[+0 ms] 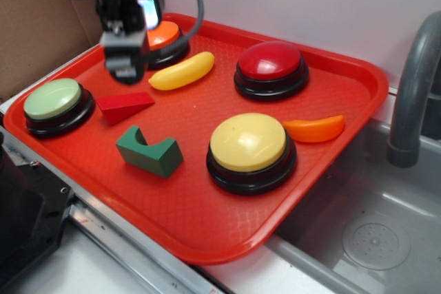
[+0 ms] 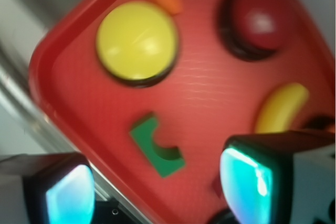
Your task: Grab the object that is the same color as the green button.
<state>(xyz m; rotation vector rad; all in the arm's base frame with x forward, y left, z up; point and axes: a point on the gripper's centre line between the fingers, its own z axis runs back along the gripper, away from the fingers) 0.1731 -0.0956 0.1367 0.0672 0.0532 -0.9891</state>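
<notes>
The gripper is hovering with its jaws standing wide apart and empty, the wrist view showing the two glowing pads flanking open tray. Between and just beyond them is lying the small green block, notch side showing — the match for the pale green button sitting at the tray's left corner. In the exterior view the block is resting near the front edge of the red tray, below the red wedge and left of the yellow button. It is looking rigid, light and smooth-faced, so the flat long sides are probably offering the surest hold — the notched top less so.
</notes>
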